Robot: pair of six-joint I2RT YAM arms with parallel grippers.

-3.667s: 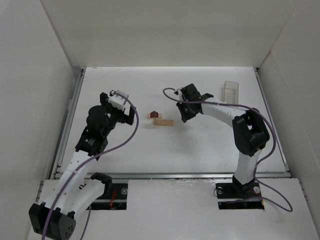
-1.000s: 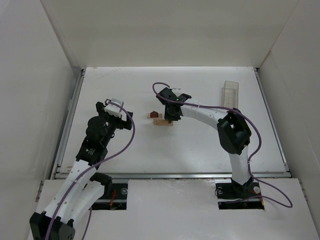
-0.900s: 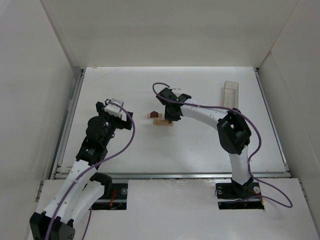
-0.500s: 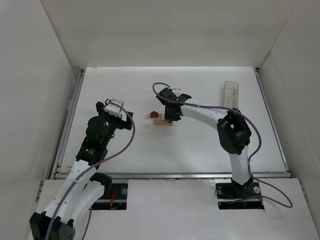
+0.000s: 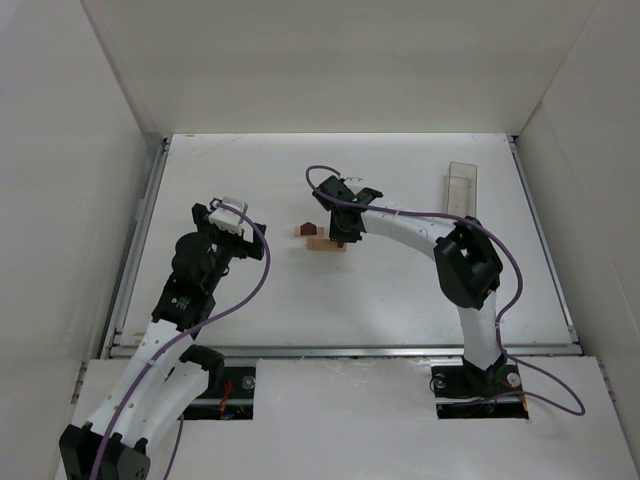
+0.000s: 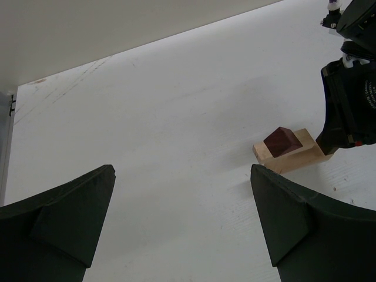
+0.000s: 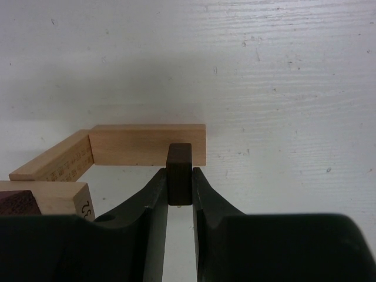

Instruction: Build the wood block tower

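Note:
The wood blocks lie mid-table. In the right wrist view, my right gripper is shut on a small dark brown block, held upright just in front of a tan bar. A second tan bar angles off to the left. A third tan bar carries the reddish roof-shaped piece. In the left wrist view, the roof piece sits on a tan bar beside my right gripper. My left gripper is open and empty, left of the blocks.
A clear plastic rectangular box stands at the back right. White walls enclose the table on the left, back and right. A metal rail runs along the table's left edge.
Since 3.7 s ago my right gripper has moved left onto the blocks and my left gripper has drawn back a little. Nothing has moved in the last second.

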